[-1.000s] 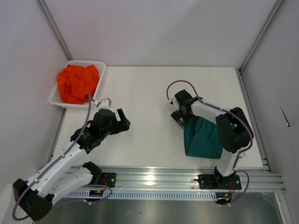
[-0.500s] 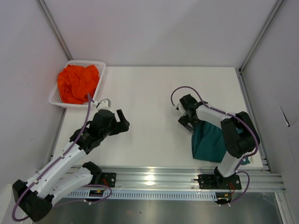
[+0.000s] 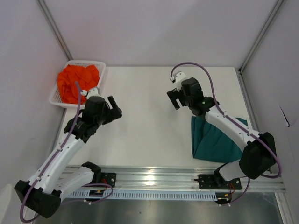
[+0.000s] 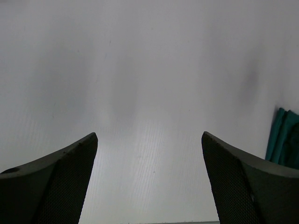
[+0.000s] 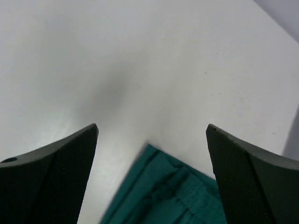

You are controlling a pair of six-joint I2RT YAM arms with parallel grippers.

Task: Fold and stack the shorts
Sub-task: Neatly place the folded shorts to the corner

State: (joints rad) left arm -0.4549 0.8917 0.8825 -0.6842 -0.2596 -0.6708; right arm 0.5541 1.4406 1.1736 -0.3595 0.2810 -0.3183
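Top view: teal shorts (image 3: 208, 143) lie flat on the table (image 3: 140, 93) at lower right, partly under the R arm; orange shorts (image 3: 77, 83) sit bunched in the white basket (image 3: 87, 62) at upper left. L gripper (image 3: 115, 106) is left of centre and R gripper (image 3: 174, 98) just right of centre. Both have fingers spread wide w/ nothing between them.

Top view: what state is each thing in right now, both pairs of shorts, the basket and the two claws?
Basket: upright at the far-left corner of the table, filled.
Orange shorts: crumpled inside it.
Teal shorts: folded flat, not held.
Left gripper: open, empty.
Right gripper: open, empty.
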